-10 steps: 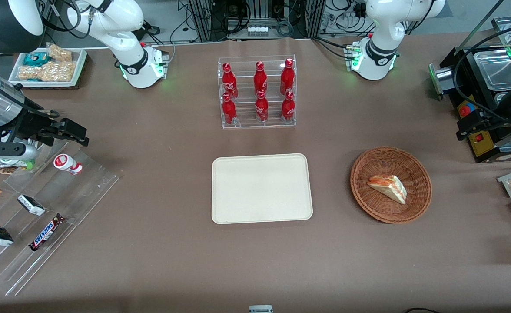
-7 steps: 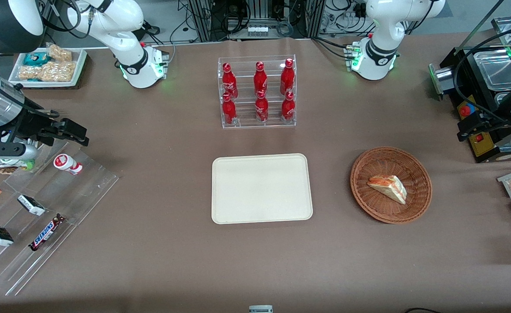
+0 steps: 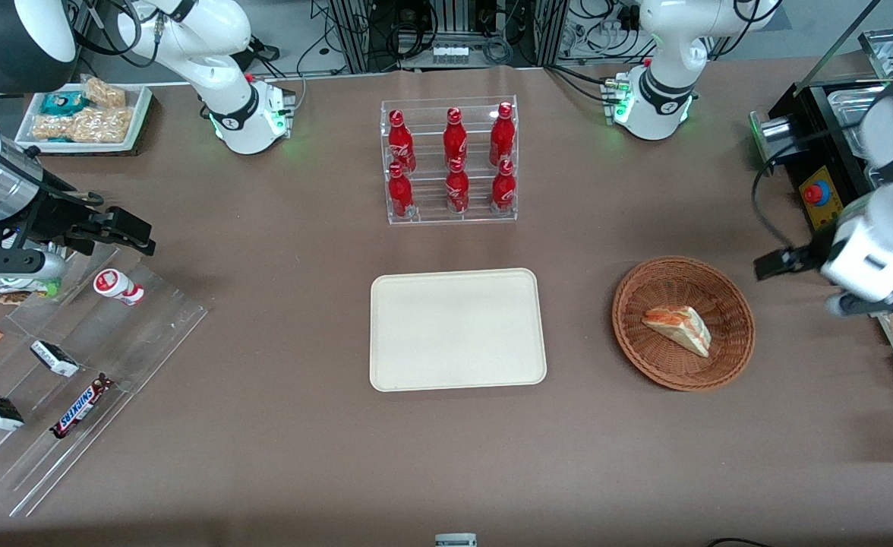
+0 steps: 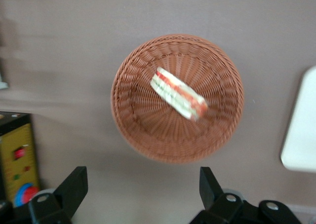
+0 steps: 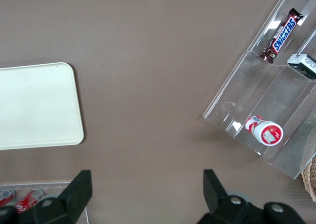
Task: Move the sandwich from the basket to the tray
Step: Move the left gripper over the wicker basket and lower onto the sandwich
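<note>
While the sandwich [image 4: 178, 93] lies in the basket [image 4: 133, 120], the pincer [image 4: 140, 187] hovers above (wide open, empty).

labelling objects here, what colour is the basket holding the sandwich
Reddish-brown woven wicker basket, clearest in the left wrist view, where the open gripper hangs above it.

The brown table [image 3: 279, 425] carries the tray [image 3: 458, 329], the basket [image 3: 735, 334] and 1 bottle rack [image 3: 450, 161].

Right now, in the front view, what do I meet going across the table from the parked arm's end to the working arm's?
Acrylic shelves → tray → basket holding the sandwich → open gripper beside the basket.
</note>
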`<state>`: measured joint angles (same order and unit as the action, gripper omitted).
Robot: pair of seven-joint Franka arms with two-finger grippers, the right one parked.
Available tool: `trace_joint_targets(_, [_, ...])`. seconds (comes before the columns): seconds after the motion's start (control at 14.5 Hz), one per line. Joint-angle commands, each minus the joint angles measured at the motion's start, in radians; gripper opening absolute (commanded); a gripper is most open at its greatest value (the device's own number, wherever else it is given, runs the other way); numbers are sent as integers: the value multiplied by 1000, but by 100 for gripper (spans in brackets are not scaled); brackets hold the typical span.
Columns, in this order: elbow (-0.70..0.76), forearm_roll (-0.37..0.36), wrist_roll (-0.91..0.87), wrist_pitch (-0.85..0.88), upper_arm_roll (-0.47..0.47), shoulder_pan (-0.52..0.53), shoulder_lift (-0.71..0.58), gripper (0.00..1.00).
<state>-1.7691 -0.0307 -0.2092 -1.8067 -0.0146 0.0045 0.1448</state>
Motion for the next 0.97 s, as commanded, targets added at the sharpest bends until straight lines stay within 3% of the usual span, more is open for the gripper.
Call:
trace_joint_targets(0.0, [-183,-18,-291,-194,-4,-43,-24,100])
trace_joint_targets(0.14, [-228,-20,-561,-299,-5,-73,5,100])
trace_joint_targets(0.28, [-227,-20,-685,-341,-5,-103,39,100])
trace_joint_targets(0.76, [-248,-23,-699,-349,-4,-103,142,100])
trace_joint_targets(0.9, [-248,-20,-714,-420,1,-98,183,100])
